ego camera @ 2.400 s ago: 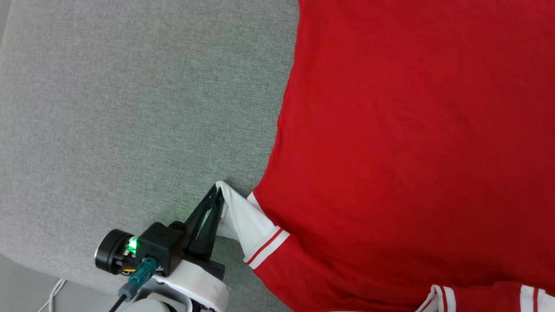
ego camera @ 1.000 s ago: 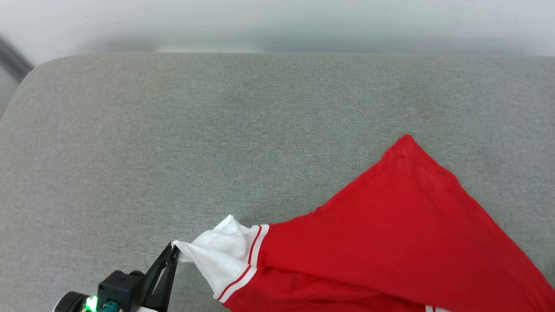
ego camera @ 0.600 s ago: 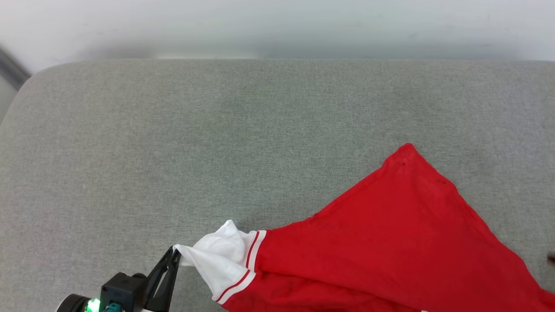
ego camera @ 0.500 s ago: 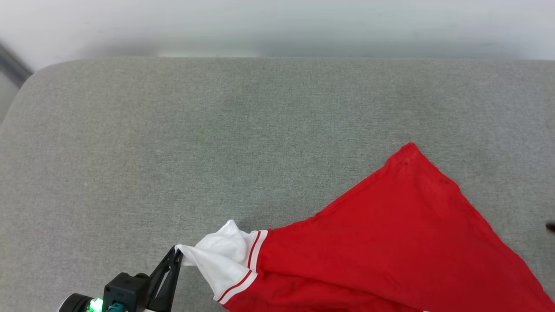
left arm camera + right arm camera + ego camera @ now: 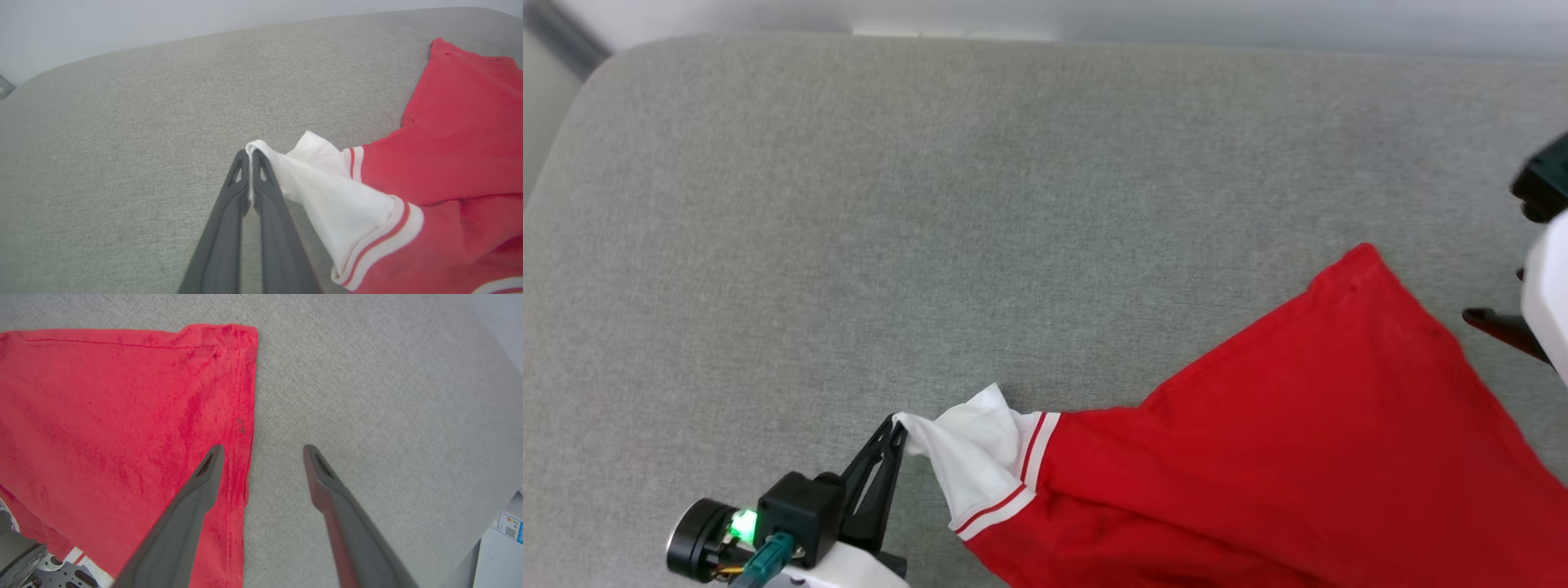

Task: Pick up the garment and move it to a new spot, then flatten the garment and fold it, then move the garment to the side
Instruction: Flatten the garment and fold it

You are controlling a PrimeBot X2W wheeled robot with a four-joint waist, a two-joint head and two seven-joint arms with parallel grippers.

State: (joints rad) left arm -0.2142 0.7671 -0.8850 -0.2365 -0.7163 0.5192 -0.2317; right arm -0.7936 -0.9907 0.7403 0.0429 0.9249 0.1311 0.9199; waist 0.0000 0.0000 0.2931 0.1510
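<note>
The left gripper is clamped on the white sleeve of the garment, well apart from the grey cushion's far edge. The right gripper hangs with fingers spread, straddling the red hem.

Matt red cloth garment, woven grey surface
</note>
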